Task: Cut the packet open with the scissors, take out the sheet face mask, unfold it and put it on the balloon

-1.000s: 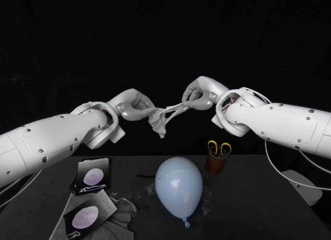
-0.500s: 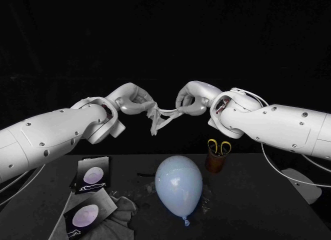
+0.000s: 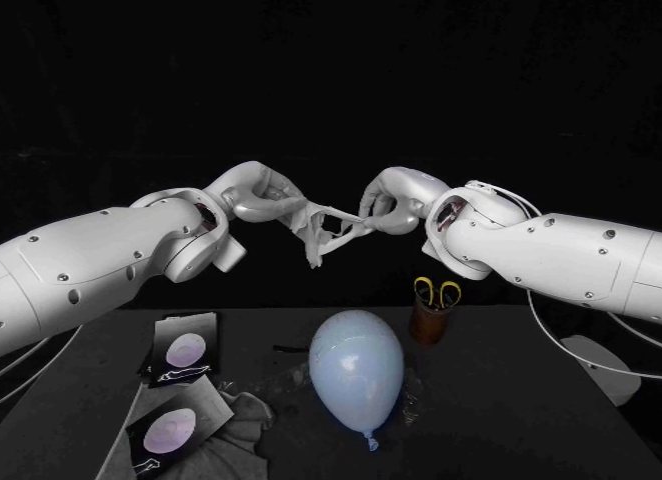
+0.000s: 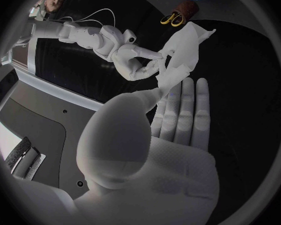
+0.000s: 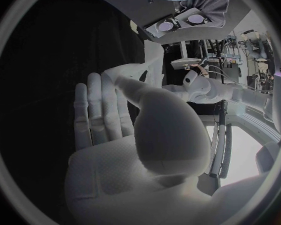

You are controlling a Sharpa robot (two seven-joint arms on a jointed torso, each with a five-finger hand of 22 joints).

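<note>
The cutting and the taking-out look done. The sheet face mask (image 3: 320,228) is out in the open, held up in the middle of the head view, well above the worktop (image 3: 533,420). It hangs between the two hands. The left hand (image 3: 259,200) pinches one edge of it between thumb and fingers, the other fingers lying fairly straight, as the left wrist view shows. The right hand (image 3: 393,200) has its fingers curled on the opposite edge. The two hands are near each other, so the mask sags between them in a creased bunch with a tail hanging down. By my reading it is partly opened, not yet spread flat.

The scissors (image 3: 441,293) stand handles-up in a brown cup (image 3: 431,325) right of centre, just beside the balloon (image 3: 357,368), so that tool seems finished with. Two packets (image 3: 184,352) lie at the lower left of the frame, with a grey crumpled heap (image 3: 245,420) beside the nearer one. I cannot tell which packet was cut.

The pale blue balloon lies bare on the worktop at lower centre, its knot toward the bottom edge, directly below the mask. What remains, I judge, is to draw the mask fully open, then lower it and lay it over the balloon.
</note>
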